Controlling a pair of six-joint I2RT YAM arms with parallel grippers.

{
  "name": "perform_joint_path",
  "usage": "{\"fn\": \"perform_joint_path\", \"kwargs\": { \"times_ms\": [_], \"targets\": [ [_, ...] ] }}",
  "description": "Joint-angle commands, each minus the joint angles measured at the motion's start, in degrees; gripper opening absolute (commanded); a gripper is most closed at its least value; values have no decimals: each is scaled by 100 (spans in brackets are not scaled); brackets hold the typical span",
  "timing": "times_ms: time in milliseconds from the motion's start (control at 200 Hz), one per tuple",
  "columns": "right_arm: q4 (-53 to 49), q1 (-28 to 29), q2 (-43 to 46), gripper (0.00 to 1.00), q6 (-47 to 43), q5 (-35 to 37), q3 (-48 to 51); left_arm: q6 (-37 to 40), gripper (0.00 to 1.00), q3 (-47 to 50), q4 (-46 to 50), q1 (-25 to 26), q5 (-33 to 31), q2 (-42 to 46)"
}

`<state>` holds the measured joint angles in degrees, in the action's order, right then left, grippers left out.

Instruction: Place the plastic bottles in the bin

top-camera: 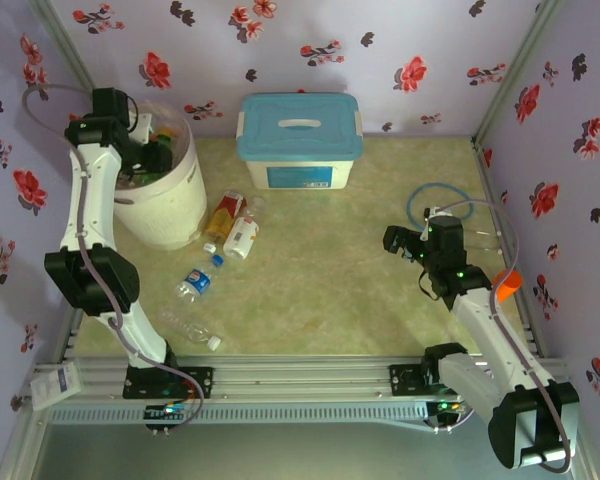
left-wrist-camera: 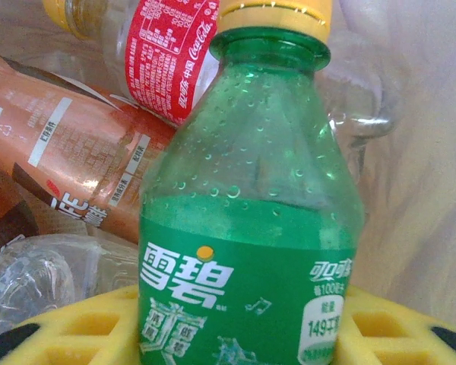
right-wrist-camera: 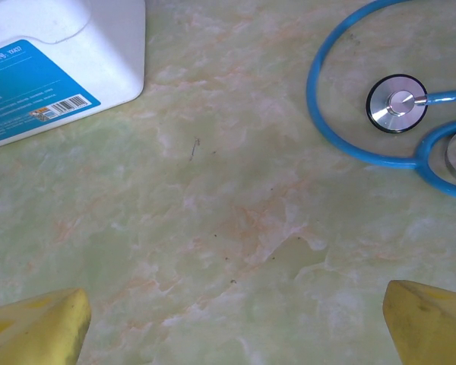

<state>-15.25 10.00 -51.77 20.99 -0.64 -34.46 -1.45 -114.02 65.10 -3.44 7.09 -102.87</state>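
Note:
My left gripper (top-camera: 150,150) is down in the mouth of the white bin (top-camera: 175,205). Its yellow fingers (left-wrist-camera: 76,331) are shut on a green bottle (left-wrist-camera: 247,251) with a yellow cap, held nearly flat. Behind it in the bin lie a red-labelled clear bottle (left-wrist-camera: 171,53), a brown bottle (left-wrist-camera: 76,160) and a crumpled clear one (left-wrist-camera: 45,281). On the table by the bin lie an amber bottle (top-camera: 222,215), a red-and-white labelled bottle (top-camera: 242,238), a blue-labelled bottle (top-camera: 195,283) and a clear bottle (top-camera: 190,328). My right gripper (top-camera: 400,243) hovers open over bare table (right-wrist-camera: 235,327).
A white box with a light-blue lid (top-camera: 300,140) stands at the back centre, and its corner (right-wrist-camera: 53,68) is in the right wrist view. A blue stethoscope (right-wrist-camera: 395,103) lies at the right. An orange cylinder (top-camera: 507,285) sits beside the right arm. A blue cap (top-camera: 218,259) is on the blue-labelled bottle.

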Motion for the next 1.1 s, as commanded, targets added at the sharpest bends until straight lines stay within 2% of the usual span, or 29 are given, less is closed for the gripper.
{"fn": "perform_joint_path", "kwargs": {
  "times_ms": [0, 40, 130, 320, 395, 500, 845, 980, 1095],
  "targets": [
    [56, -47, 51, 99, -89, -15, -173, -249, 37, 176, 2, 118, 328, -241],
    [75, -44, 36, 99, -74, -30, -162, -237, 50, 131, 22, 123, 330, -210],
    [131, -42, 14, 99, -36, -65, -136, -182, 66, 49, 87, 117, 254, -107],
    [217, -42, -18, 99, 9, -133, -114, -175, 71, 15, -19, 116, -96, 278],
    [220, -50, -21, 99, 10, -151, -111, -189, 75, 20, -121, 119, -251, 485],
    [215, -43, -17, 99, 16, -153, -104, -180, 88, 60, -299, 119, -459, 834],
    [250, -44, -16, 99, 37, -206, -128, -250, 88, -248, 48, 206, -971, 1646],
    [245, -42, 10, 99, 39, -199, -156, -219, 87, -243, 392, 733, -1516, 1997],
    [224, -43, 8, 99, 36, -203, -196, -486, 86, -69, 827, 1496, -1964, 2368]
  ]
}}
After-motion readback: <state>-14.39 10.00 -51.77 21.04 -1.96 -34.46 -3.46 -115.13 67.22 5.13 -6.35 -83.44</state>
